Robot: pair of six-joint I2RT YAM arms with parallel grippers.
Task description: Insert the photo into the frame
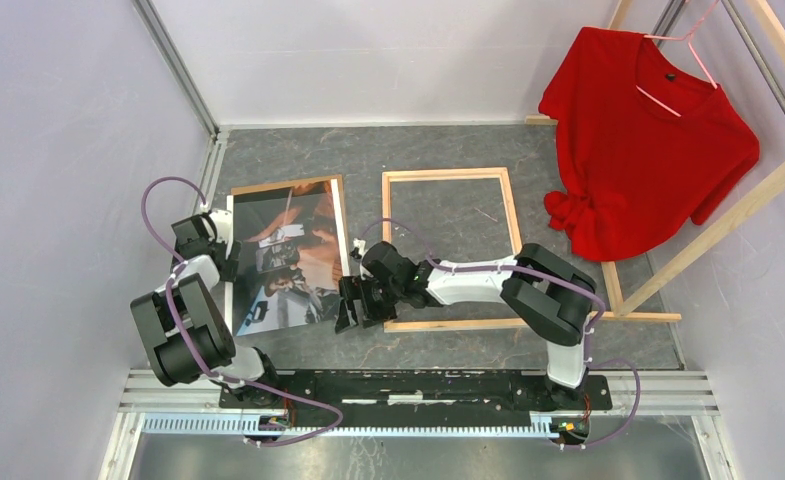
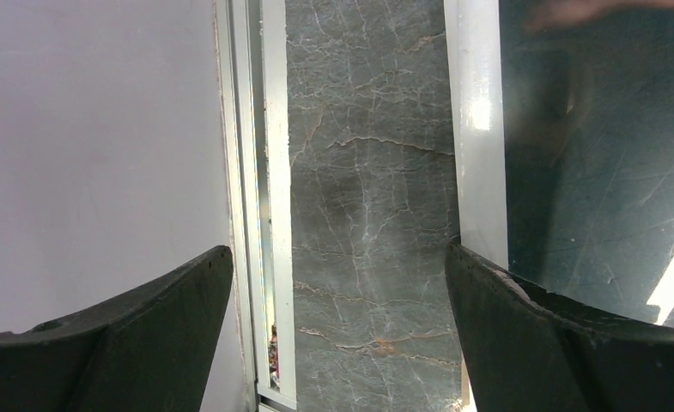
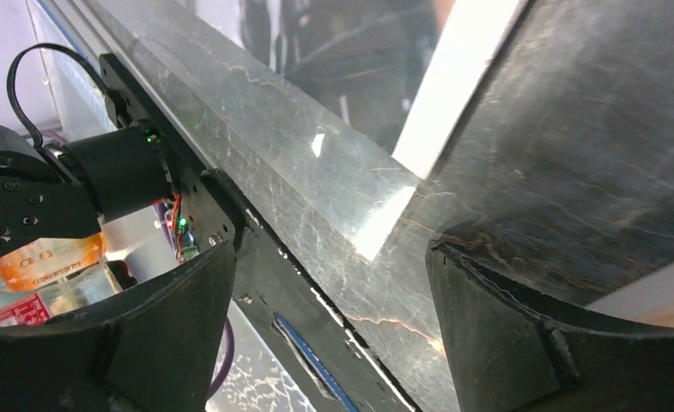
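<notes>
The photo (image 1: 293, 255) lies face up on the grey floor at the left, on a brown hardboard sheet (image 1: 290, 185) whose edge shows at the top and right. The frame (image 1: 448, 174) lies flat to its right, bare-wood side up and empty. My left gripper (image 1: 230, 264) is open at the photo's left edge. In the left wrist view my left gripper (image 2: 337, 283) has floor between its jaws, and the photo's white border (image 2: 475, 129) runs by the right finger. My right gripper (image 1: 352, 307) is open just off the photo's near right corner. The right wrist view shows my right gripper (image 3: 329, 283) over floor, with the photo (image 3: 359, 77) beyond it.
A red T-shirt (image 1: 648, 140) hangs on a bare-wood clothes rack (image 1: 728, 225) at the back right. A metal wall rail (image 2: 269, 172) runs close on the left of my left gripper. The arms' black base rail (image 1: 408, 385) lies along the near edge.
</notes>
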